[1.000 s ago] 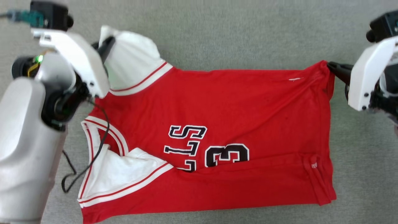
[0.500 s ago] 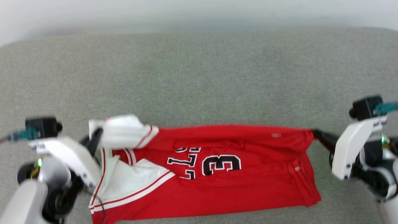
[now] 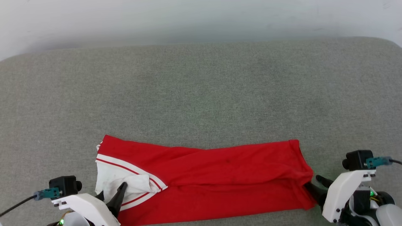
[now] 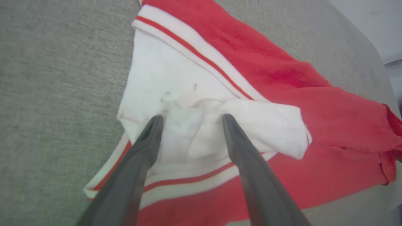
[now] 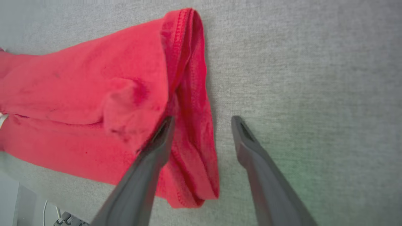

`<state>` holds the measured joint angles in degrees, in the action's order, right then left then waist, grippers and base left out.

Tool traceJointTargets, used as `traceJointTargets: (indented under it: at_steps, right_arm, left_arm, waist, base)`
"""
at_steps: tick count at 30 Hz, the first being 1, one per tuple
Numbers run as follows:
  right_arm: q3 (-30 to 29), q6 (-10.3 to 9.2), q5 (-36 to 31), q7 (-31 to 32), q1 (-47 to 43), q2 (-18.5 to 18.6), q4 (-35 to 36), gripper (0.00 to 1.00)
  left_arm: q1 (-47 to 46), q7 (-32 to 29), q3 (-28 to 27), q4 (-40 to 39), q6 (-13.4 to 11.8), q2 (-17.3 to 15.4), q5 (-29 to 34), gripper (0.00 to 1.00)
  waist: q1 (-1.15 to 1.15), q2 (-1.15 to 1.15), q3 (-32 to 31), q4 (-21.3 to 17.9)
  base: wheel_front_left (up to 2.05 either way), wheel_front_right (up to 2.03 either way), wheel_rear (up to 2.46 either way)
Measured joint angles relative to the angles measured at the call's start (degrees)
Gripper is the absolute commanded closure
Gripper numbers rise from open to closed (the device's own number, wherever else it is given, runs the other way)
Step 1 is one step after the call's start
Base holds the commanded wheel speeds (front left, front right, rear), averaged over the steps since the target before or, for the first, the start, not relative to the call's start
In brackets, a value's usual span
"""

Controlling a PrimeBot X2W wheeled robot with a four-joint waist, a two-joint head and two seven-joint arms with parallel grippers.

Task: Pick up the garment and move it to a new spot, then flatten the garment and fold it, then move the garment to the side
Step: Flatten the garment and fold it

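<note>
Since nothing is pinched at either end right now, I'd call this the fold step with 2 folds laid down. Closest in, the left gripper [image 4: 192, 116] has its 2 fingers spread wide, straddling a bunched lump of white sleeve [image 4: 201, 125]. It's touching cloth but gripping nothing. The right gripper [image 5: 203, 118] is about as wide, 1 finger lying on the red hem end and the other over bare grey, so nothing's held there either. Just past them the shirt [image 3: 220, 175] lies as a long red band, plain side up, across the near part of the grey cushion [image 3: 201, 94], sleeve end on the left. Beyond that it's open cushion up to a pale wall [image 3: 201, 18]. My guess for the next move: smooth that sleeve lump so it doesn't get trapped, then pinch 1 end through all the layers and carry it over the other end.
</note>
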<state>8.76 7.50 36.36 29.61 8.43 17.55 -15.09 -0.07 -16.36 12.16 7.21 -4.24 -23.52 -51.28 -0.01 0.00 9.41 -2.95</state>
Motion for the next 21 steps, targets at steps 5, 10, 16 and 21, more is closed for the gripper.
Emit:
traceJointTargets:
  at_steps: [5, 10, 16, 21]
  right_arm:
    - [-0.23, 0.0, -0.01, -6.78, -2.63, -1.31, 1.43, 0.0]
    - [-1.94, 0.0, -0.13, -11.16, -4.22, -1.26, 6.77, 0.0]
    - [-7.17, 0.0, -1.91, -8.31, -4.32, 0.2, 10.31, 0.0]
    - [-10.12, 0.0, -3.96, -2.65, -3.3, 1.93, 11.45, 0.0]
  left_arm:
    - [0.24, 7.59, -0.07, 0.49, 0.24, 1.01, 3.91, 0.0]
    - [-0.03, 14.7, -0.05, -2.33, -1.37, 1.47, 8.84, 0.0]
    - [-1.14, 19.78, 1.4, -7.82, -3.19, 2.23, 14.34, 0.0]
    - [-2.11, 23.19, 2.26, -12.61, -6.11, 2.29, 19.36, 0.0]
  waist:
    - [0.0, 0.0, -1.43, -0.2]
    - [0.0, 0.0, -3.41, -0.5]
    - [0.0, 0.0, -5.27, -0.77]
    - [0.0, 0.0, -5.42, 0.14]
  base:
    - [0.0, 0.0, 0.0]
    - [0.0, 0.0, 0.0]
    - [0.0, 0.0, 0.0]
    - [0.0, 0.0, 0.0]
